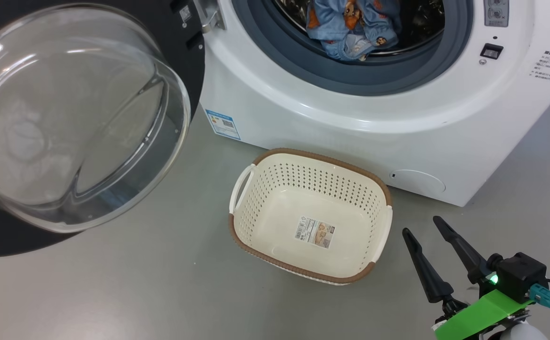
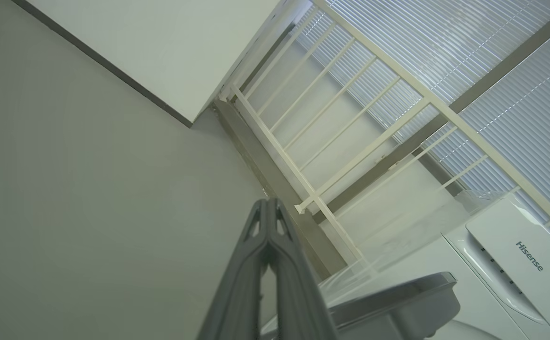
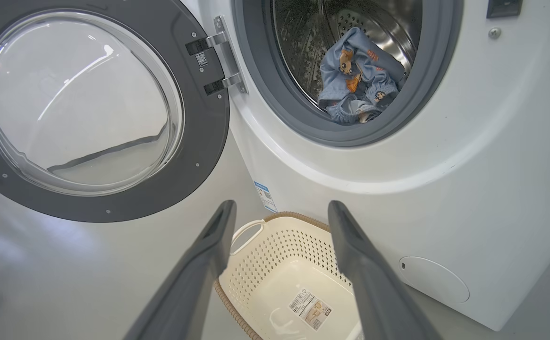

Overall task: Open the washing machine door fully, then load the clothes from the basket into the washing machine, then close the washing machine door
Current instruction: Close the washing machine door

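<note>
Head view:
- The washing machine door stands swung wide to the left. Its black ring is cut off by the top and left edges. The glass bowl bulges toward the camera and blurs what lies behind it.
- The washing machine is cropped at the top, so just the lower arc of the drum and the grey gasket show.
- The clothes lie inside the drum at its lower front, just behind the gasket. The upper part of the bundle is lost past the frame edge.

Right wrist view: the bundle is whole, blue with orange prints.

Basket:
- It sits on the floor just in front of the machine.
- Its bottom carries a barcode label.
- In the right wrist view its near half is hidden behind the fingers and the bottom edge.

End effectors:
- The right end effector hangs low, to the right of the basket. Its fingers are spread wide with nothing between them, and its wrist is partly out of frame.
- The left end effector has its fingers pressed tip to tip and holds nothing. It points roughly level, away from the work.

Floor and machine front: the floor is plain matte grey. An energy label and a round cover sit on the machine's lower front.

Left wrist view: a white railing stands before slatted blinds, and a white Hisense panel is at the lower right. I cannot identify the grey moulded shape at the bottom edge.
</note>
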Tool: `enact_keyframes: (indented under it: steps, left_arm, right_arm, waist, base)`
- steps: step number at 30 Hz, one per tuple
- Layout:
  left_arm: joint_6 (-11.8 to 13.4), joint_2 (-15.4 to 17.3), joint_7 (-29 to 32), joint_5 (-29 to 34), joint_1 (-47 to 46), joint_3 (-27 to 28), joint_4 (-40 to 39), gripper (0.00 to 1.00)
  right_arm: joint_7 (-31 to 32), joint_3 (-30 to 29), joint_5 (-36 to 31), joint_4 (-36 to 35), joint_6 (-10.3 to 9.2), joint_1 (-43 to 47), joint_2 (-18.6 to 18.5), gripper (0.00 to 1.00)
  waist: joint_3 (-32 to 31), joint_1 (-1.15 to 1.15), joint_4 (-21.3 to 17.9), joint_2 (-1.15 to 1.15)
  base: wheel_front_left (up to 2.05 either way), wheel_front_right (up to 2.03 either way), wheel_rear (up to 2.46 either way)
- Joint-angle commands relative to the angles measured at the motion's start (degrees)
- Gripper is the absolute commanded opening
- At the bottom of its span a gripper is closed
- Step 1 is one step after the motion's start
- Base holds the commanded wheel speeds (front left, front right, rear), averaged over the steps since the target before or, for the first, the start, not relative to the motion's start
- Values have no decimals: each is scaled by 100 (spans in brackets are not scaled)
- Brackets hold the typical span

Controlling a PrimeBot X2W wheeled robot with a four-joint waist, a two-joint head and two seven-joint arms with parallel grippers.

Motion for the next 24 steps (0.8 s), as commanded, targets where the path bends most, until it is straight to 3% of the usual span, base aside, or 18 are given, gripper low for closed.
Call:
enact_keyframes:
  steps: [1, 11, 24]
  left_arm:
    - [-17, 500, 267, -119, -190, 104, -76, 0]
    - [-17, 447, 1616, -519, -225, -182, 260, 0]
    - [-17, 402, 2641, -743, -10, -347, 125, 0]
  right_arm:
    - [-27, 129, -51, -126, 9, -147, -66, 100]
    - [-27, 235, -109, -137, 9, -276, -94, 100]
    - [-27, 178, -146, -126, 9, -294, -115, 100]
  waist:
    - [47, 0, -33, 0]
    - [230, 0, -167, 0]
    - [281, 0, -181, 0]
  base:
    - [0, 0, 0]
    - [0, 0, 0]
    - [0, 0, 0]
